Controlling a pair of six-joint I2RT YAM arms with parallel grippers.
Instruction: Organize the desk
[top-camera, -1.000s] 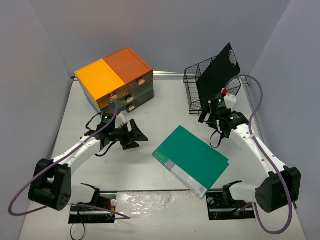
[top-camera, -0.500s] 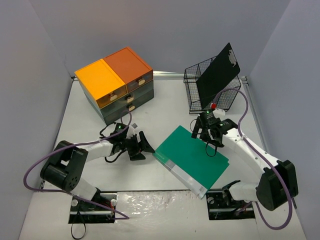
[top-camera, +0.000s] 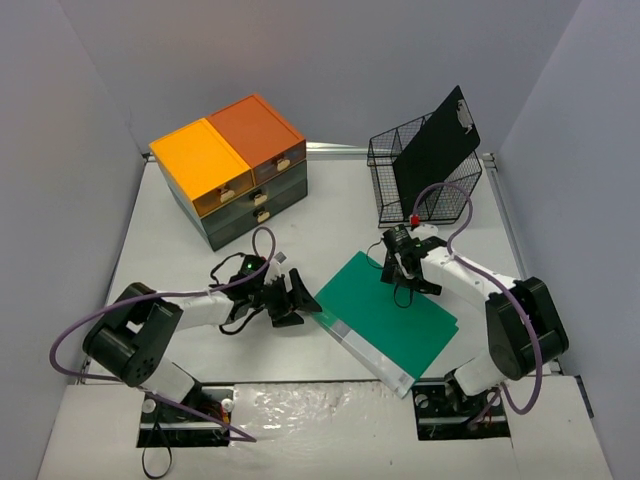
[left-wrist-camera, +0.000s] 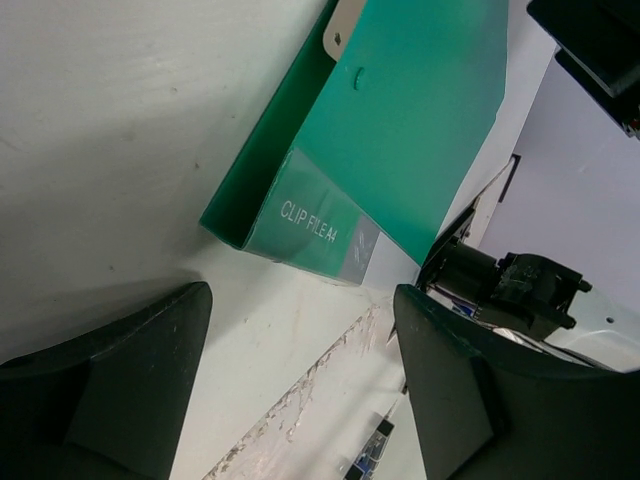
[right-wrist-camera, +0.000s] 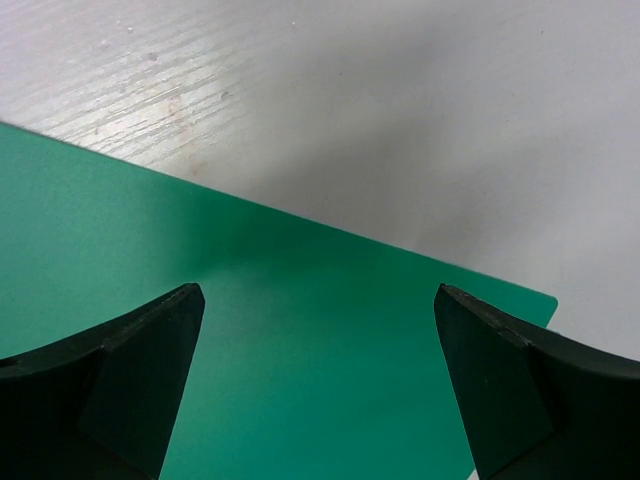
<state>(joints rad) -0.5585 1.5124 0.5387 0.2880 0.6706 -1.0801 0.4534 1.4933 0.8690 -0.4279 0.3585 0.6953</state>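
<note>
Your left gripper (top-camera: 304, 303) is spread wide and holds nothing. It sits low over the table (top-camera: 180, 250), just beside the near-left corner of the green folder (top-camera: 395, 320), not touching it. The left wrist view has that corner ahead of the gap between the jaws.

The folder is flat, matte green plastic and lies at an angle mid-table. A translucent strip runs along its spine, with a "CLIP FILE A4" label (left-wrist-camera: 315, 222).

Your right gripper (top-camera: 405, 283) is also wide open and empty. It points down over the folder's far edge; can't tell if it's touching.

Back left is a boxy drawer chest (top-camera: 235, 170) with an orange top and dark green body. Back right is a black wire basket (top-camera: 400, 195) with a black clipboard (top-camera: 435, 145) leaning in it.
</note>
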